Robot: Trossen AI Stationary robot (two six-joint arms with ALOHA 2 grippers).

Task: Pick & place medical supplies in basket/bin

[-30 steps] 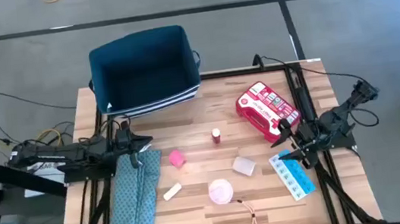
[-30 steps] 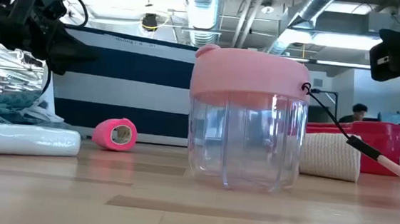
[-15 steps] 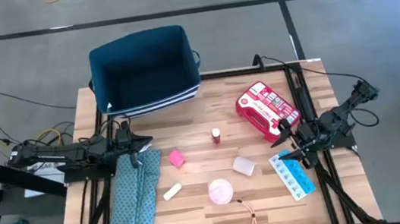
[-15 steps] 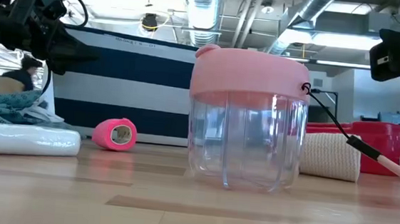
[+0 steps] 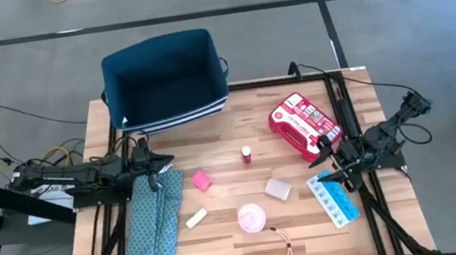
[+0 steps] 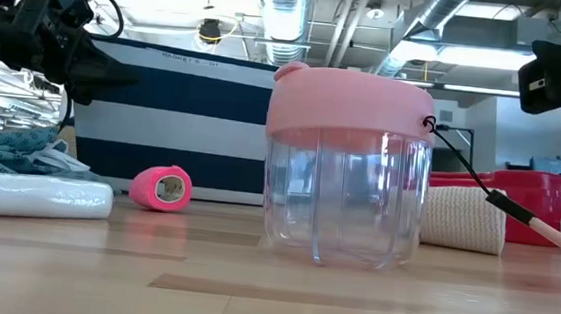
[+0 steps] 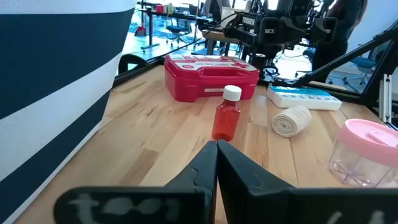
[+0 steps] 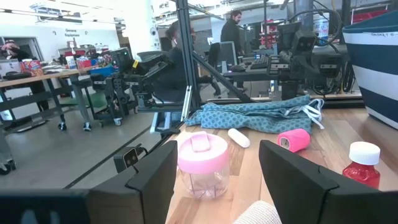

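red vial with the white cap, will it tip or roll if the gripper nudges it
The red vial stands upright, tall for its narrow base, so a nudge near the white cap would probably tip it. Its round body would then likely roll across the bare wooden table. It looks like light plastic, so even a gentle touch may shift it.

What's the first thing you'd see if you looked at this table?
Probably the big navy bin at the far edge of the table, then the bright red first-aid case near the right arm. Close to the low camera, a clear cup with a pink lid fills the view.
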